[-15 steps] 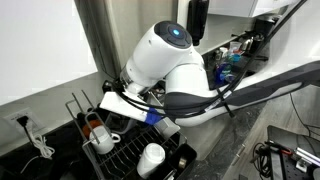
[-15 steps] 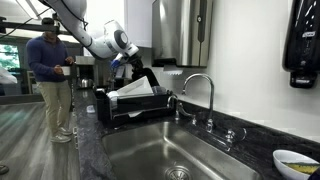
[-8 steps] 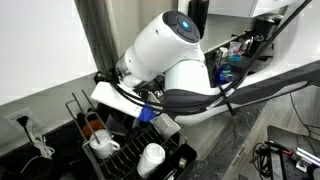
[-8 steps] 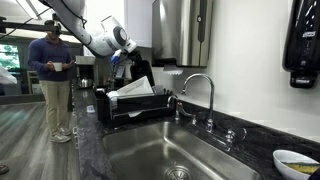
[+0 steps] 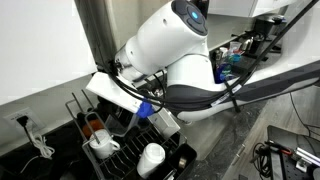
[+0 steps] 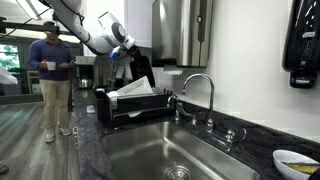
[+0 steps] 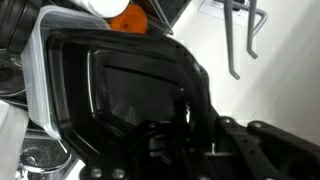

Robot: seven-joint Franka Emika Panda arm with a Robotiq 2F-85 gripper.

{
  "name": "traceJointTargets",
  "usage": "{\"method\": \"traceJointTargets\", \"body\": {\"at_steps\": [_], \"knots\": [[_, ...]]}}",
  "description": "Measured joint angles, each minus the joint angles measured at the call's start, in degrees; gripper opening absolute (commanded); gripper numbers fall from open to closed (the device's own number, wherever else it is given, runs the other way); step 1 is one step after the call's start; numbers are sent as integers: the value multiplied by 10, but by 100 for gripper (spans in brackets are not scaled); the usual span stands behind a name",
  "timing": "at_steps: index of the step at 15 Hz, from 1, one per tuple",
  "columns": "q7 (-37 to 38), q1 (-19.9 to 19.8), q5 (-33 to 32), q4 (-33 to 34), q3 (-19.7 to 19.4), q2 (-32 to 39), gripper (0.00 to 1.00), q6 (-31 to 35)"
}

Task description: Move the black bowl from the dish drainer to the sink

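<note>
Above the dish drainer point(image 6: 150, 110), the black bowl point(image 6: 140, 70) hangs higher than it did a second ago. The gripper point(image 7: 183, 108) is clenched on the bowl's rim. The bowl is matte, shallow and rounded-rectangular, and it is tipped up on edge. In the wrist view a translucent grey tub point(image 7: 38, 75) frames its left side. Inside the drainer stand a white mug point(image 5: 103, 146), another white mug point(image 5: 151, 158) and a leaning white plate point(image 6: 130, 90). Just right of the drainer lies the steel sink point(image 6: 170, 150).
</note>
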Motion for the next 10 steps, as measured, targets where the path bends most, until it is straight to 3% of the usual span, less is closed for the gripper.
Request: {"method": "traceJointTargets", "body": {"at_steps": [10], "knots": [[0, 13, -9, -84, -6, -61, 6, 3]]}}
